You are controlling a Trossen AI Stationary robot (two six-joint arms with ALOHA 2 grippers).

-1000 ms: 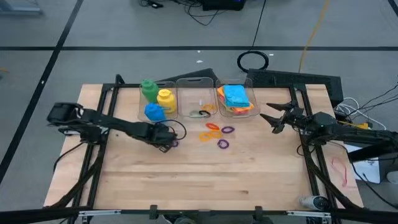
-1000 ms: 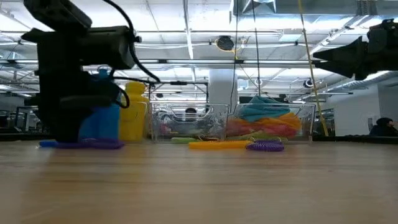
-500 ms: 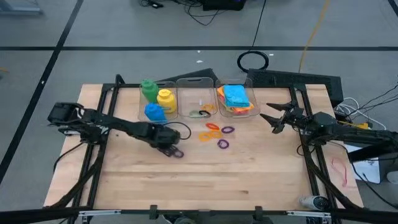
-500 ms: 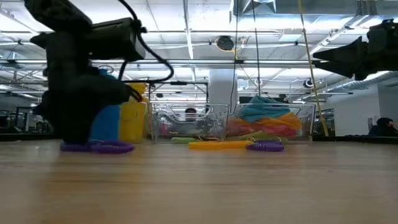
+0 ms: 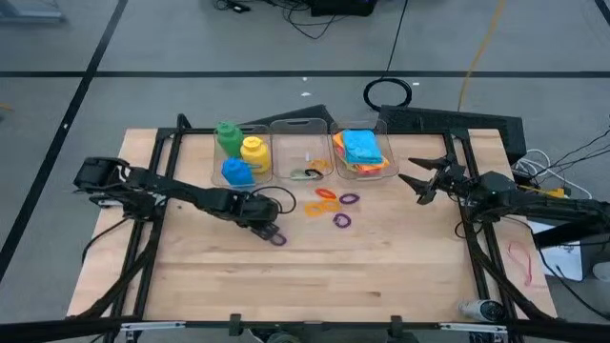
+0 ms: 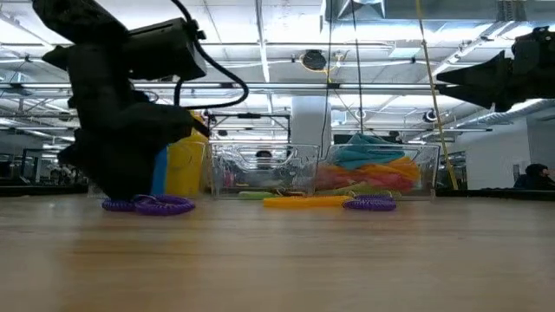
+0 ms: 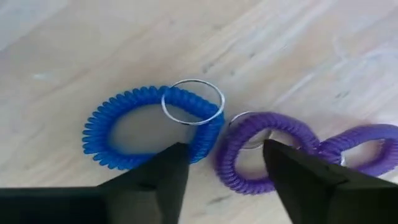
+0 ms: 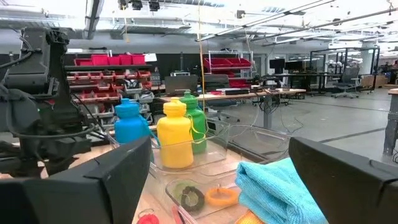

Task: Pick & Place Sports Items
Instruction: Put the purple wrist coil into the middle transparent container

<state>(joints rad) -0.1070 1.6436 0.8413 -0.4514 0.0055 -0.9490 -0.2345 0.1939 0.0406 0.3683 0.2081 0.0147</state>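
Note:
My left gripper (image 7: 224, 163) points steeply down at the table's middle left (image 5: 268, 227), open. Under it lie a blue coil ring (image 7: 140, 134) with a metal loop and two purple coil rings (image 7: 267, 152), flat on the wood; the purple ones show beside it (image 5: 277, 237) (image 6: 149, 205). More rings, orange (image 5: 325, 194) and purple (image 5: 341, 220), lie near the middle. Green (image 5: 228, 136), yellow (image 5: 253, 151) and blue (image 5: 236, 171) bottles stand in the left bin. Folded cloths (image 5: 362, 148) fill the right bin. My right gripper (image 5: 419, 183) hovers open at the right. My left gripper comes from above, its two fingers astride the spot where the blue ring's edge (image 7: 202, 140) meets the nearer purple ring (image 7: 239, 158). One fingertip (image 7: 177, 158) overlaps the blue coil. Whether either finger touches a ring I cannot tell.
Three clear bins stand in a row at the far side; the middle one (image 5: 303, 157) holds a few rings. Black frame rails run along the table's left (image 5: 157, 191) and right (image 5: 467, 219) sides. Bare wood (image 5: 315, 286) stretches toward the near edge.
My left gripper has moved a little toward the table's right and near edges and tipped to point less steeply down. The purple rings have slid along the wood with it, staying flat.

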